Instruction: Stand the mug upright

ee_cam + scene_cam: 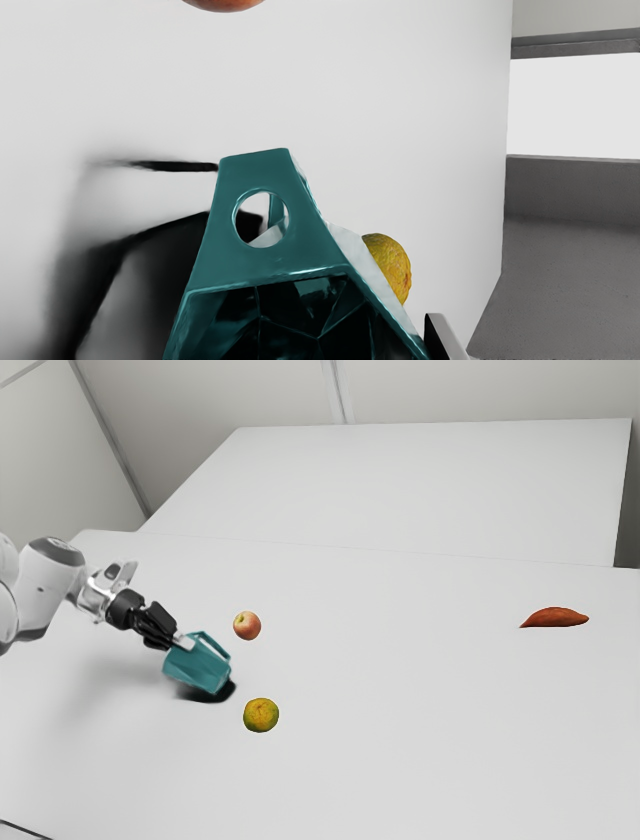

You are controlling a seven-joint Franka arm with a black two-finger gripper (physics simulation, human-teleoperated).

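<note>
Right at the hand (182, 643), whose grip is closed on it, the teal mug (198, 664) tilts over the counter (400, 740), mouth handward, base away: that 1 long axis likely needs swinging vertical.

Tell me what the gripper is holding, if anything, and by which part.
The gripper is holding the tilted mug by its open end.
</note>
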